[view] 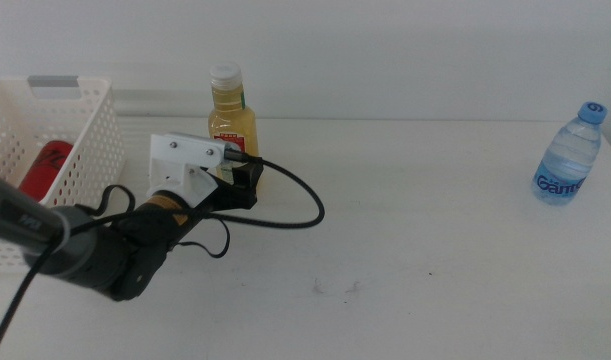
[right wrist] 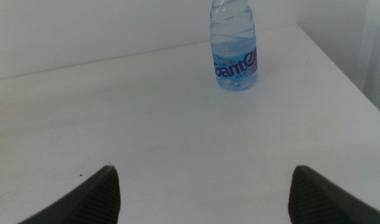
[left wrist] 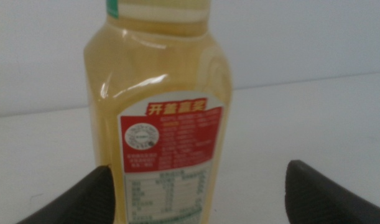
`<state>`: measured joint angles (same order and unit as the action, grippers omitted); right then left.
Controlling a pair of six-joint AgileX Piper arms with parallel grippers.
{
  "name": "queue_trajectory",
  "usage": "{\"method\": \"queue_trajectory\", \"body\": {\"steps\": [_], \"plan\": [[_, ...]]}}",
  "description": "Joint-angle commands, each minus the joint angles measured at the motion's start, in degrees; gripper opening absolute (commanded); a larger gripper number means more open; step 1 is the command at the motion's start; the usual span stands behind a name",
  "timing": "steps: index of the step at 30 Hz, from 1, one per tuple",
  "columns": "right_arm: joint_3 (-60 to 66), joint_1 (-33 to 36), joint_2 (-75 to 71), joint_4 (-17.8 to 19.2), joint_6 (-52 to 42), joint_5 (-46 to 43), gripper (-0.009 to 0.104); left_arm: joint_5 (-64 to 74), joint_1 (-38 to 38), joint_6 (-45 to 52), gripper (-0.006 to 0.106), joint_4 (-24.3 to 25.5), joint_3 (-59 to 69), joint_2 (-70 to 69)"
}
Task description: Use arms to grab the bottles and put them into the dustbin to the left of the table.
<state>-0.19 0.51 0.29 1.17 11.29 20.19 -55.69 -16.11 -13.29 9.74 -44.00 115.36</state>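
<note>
Reaching in from the left side, the left gripper (view: 241,180) is sitting right at the foot of the juice bottle (view: 232,118), with its jaws spread wide and nothing in them yet. From the left wrist camera the juice bottle (left wrist: 158,118) is filling about a third of the picture, and it is standing closer to one jaw than the other.

That could be a problem. If the jaws are closing while the bottle is off to one side, one jaw may be pushing it first and tipping it over. It may also be slipping out, since the grip looks low down on a tall bottle.

The dustbin (view: 85,120) is waiting just beside, at the table's (view: 435,250) left end, with the red can (view: 47,168) already lying inside.

The water bottle (view: 570,156) is standing well apart at the far right. The right gripper (right wrist: 202,193) is hanging back with its jaws open too, looking at the water bottle (right wrist: 234,53) from far off, and it is not showing in the middle view.

The juice bottle's cap is getting cut off in the wrist picture, and the arm is hiding its bottom in the middle view
</note>
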Motion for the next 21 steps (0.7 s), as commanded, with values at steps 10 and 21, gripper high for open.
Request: {"method": "queue_trajectory", "body": {"steps": [10, 21], "plan": [[0.19, -0.43, -0.29, 0.15, -0.3, -0.53, 0.074, 1.76, -0.32, -0.04, 0.094, -1.19, -10.43, 7.42], [0.19, -0.43, -0.29, 0.15, -0.3, -0.53, 0.074, 2.43, -0.32, 1.62, 0.094, -2.16, -13.97, 11.24]]}}
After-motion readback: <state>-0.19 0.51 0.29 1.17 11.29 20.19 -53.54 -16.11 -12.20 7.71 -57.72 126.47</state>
